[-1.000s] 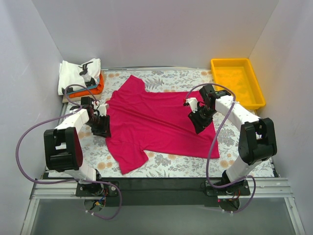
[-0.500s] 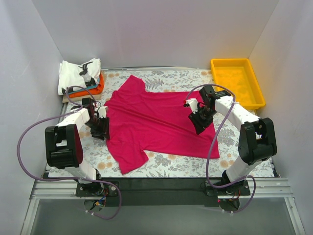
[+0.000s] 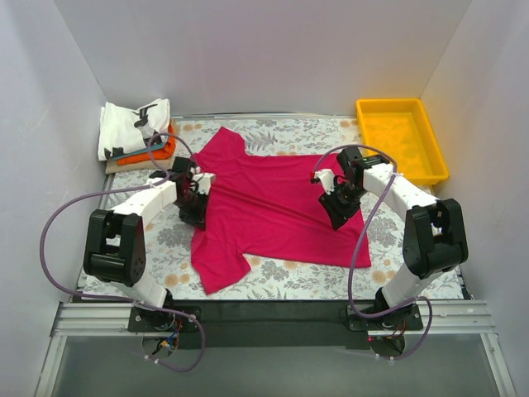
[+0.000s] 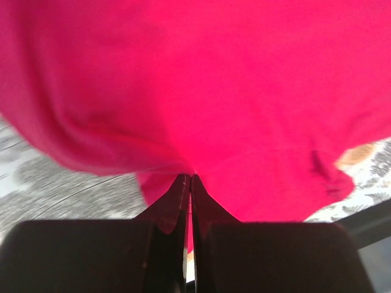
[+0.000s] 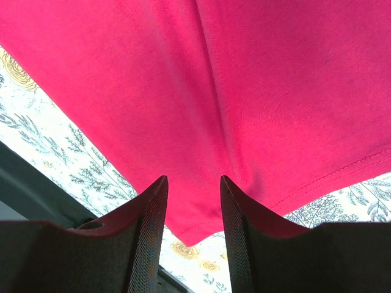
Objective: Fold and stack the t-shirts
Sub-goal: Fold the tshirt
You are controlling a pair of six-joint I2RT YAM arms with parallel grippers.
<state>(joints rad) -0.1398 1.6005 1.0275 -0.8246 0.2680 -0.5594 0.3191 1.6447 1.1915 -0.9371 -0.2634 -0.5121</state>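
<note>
Magenta-red t-shirt [image 3: 273, 207] lying spread on the floral desk [image 3: 289, 279], collar side to the left and hem to the right. The left jaws are clenched on the shirt's left edge, a sliver of cloth pinched between them. The right jaws stand apart, low over the cloth near the hem, gripping nothing visible. The fold probably goes best if the pinched edge is carried low and straight across. That way the body lands flat, and the right jaws can pin the far side against dragging. The folded stack [image 3: 136, 128], topped by the white printed shirt, sits at far left. The yellow tray [image 3: 402, 136] is at far right, clear of the path.
</note>
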